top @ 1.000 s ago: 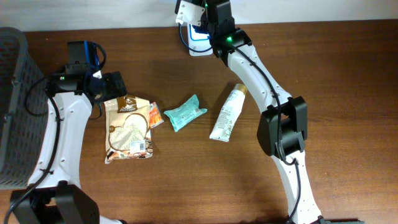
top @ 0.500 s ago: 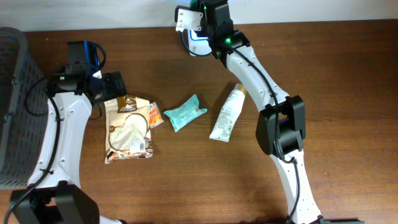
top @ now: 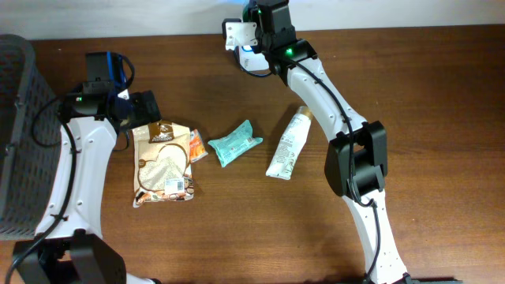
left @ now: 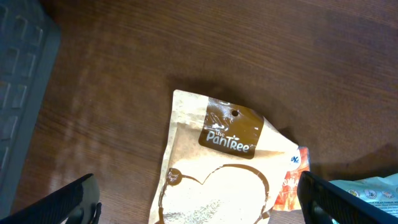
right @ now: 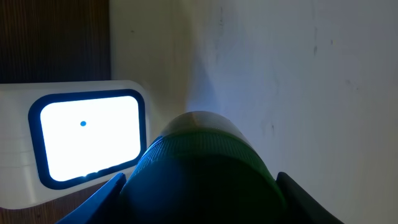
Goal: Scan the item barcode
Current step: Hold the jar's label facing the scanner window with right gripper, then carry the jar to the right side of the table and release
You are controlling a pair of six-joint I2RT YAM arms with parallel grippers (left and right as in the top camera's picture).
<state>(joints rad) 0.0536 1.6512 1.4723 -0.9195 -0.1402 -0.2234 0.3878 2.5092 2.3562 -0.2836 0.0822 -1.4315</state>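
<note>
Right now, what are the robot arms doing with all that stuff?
The right gripper is holding what looks like a bottle with a dark ribbed cap up beside the glowing scanner. The left gripper hangs open above a beige snack bag, touching nothing. A teal packet and a cream tube lie on the table.

The table (top: 442,118) was dark wood, smooth with a faint sheen; the pouch (left: 186,186) was shiny beige plastic, its label (left: 231,129) glossy; the basket (top: 16,142) was grey plastic mesh; the container (right: 199,174) looked ribbed dark plastic.
</note>
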